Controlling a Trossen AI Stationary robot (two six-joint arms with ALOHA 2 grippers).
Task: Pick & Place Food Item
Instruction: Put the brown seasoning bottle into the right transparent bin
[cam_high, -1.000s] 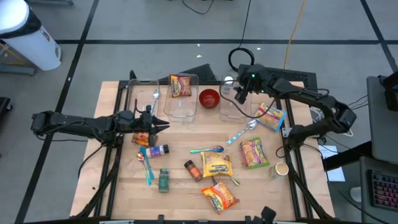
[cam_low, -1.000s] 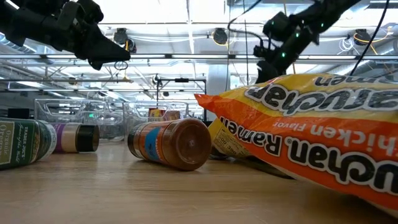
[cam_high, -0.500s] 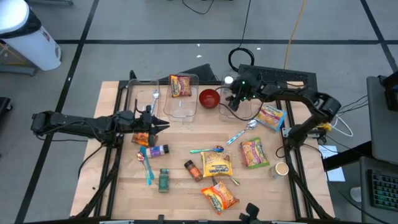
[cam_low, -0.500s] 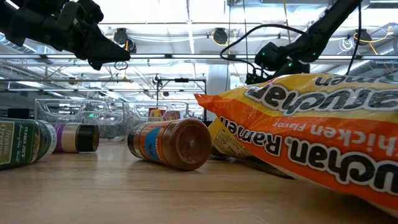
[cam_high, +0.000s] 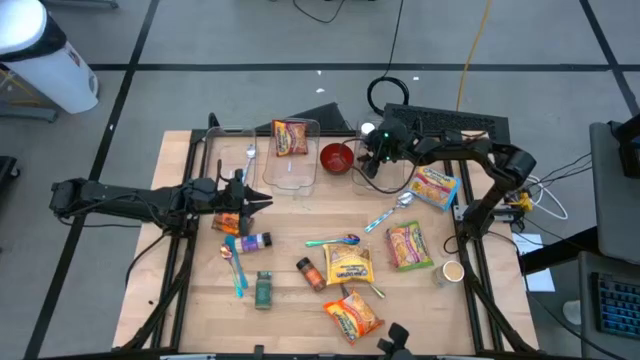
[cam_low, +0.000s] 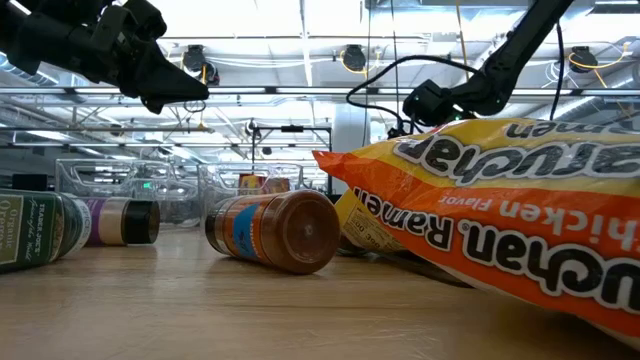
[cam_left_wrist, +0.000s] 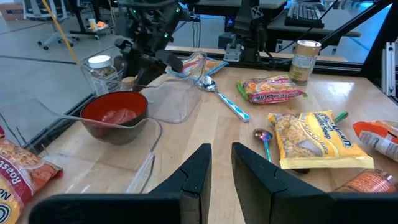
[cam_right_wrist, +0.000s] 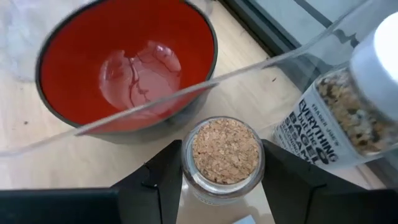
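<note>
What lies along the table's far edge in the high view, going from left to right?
Clear plastic bin → clear plastic bin holding a ramen packet → red bowl → right end effector gripping a cork-topped glass jar over the third clear bin → colourful snack packet.

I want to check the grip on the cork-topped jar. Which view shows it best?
The right wrist view: the cork-topped jar sits between the right gripper fingers, beside the red bowl. In the high view the arm covers it; the left wrist view shows it small and far; the low view hides it.
</note>
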